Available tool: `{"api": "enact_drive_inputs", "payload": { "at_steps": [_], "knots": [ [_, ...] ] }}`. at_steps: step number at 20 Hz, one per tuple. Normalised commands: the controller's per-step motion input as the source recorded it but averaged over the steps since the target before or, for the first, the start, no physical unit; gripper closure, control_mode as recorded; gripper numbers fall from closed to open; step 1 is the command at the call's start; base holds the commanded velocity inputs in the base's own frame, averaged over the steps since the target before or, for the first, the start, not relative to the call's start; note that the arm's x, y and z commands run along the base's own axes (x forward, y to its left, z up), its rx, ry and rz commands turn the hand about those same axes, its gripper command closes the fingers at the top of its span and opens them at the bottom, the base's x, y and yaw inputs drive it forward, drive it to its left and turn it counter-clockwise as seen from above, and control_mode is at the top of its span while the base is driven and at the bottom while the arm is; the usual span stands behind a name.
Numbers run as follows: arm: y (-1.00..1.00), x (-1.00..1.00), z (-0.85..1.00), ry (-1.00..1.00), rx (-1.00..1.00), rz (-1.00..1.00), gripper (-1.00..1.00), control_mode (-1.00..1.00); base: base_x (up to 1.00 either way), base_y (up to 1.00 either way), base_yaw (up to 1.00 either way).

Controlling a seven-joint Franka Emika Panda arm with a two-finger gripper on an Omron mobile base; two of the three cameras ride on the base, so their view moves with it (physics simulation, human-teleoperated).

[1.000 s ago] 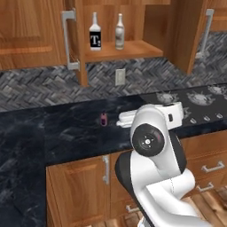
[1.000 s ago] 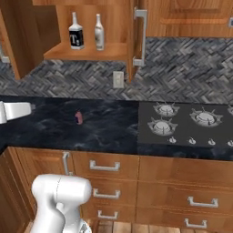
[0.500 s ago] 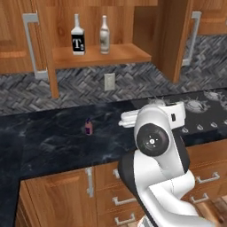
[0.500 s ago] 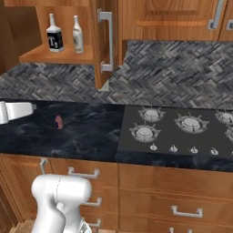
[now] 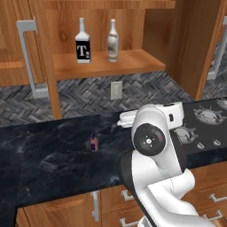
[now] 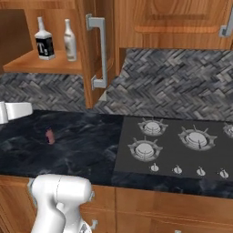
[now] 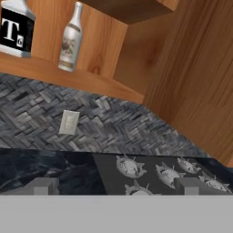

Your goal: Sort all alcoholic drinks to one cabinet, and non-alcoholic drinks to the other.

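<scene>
1. Standing in the open cabinet [image 5: 102, 66] we see the square T-label bottle [image 5: 82, 42] and, just beside it, the cream-white bottle [image 5: 113, 42].
2. Our tool [image 7: 116, 185] is released, holding nothing.
3. Below the cabinet, the small pink-purple bottle [image 5: 93, 142] stands on the tabletop [image 5: 44, 155].

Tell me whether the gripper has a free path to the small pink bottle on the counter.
Probably yes: the pink bottle stands alone on the dark counter, nothing beside it, and the gripper is open and empty.

My table [image 5: 44, 159] is black marble, veined grey. Backsplash [image 6: 182, 82]: grey herringbone. Square bottle [image 5: 82, 42]: white, black label. Slim bottle [image 5: 113, 41]: cream-white. Small bottle [image 5: 93, 142]: pink-purple.
</scene>
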Motion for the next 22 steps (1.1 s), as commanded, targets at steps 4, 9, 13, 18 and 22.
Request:
{"api": "enact_drive_inputs", "payload": {
  "at_steps": [4, 9, 13, 18, 22],
  "knots": [
    [0.00, 0.00, 0.00, 0.00, 0.00, 0.00, -1.00, 1.00, 0.51, 0.00, 0.03],
    [0.00, 0.00, 0.00, 0.00, 0.00, 0.00, -1.00, 1.00, 0.07, 0.01, 0.00],
    [0.00, 0.00, 0.00, 0.00, 0.00, 0.00, -1.00, 1.00, 0.00, 0.00, 0.00],
    [0.00, 0.00, 0.00, 0.00, 0.00, 0.00, -1.00, 1.00, 0.00, 0.00, 0.00],
    [0.07, 0.00, -0.38, 0.06, 0.00, 0.00, -1.00, -1.00, 0.00, 0.00, 0.00]
  ]
}}
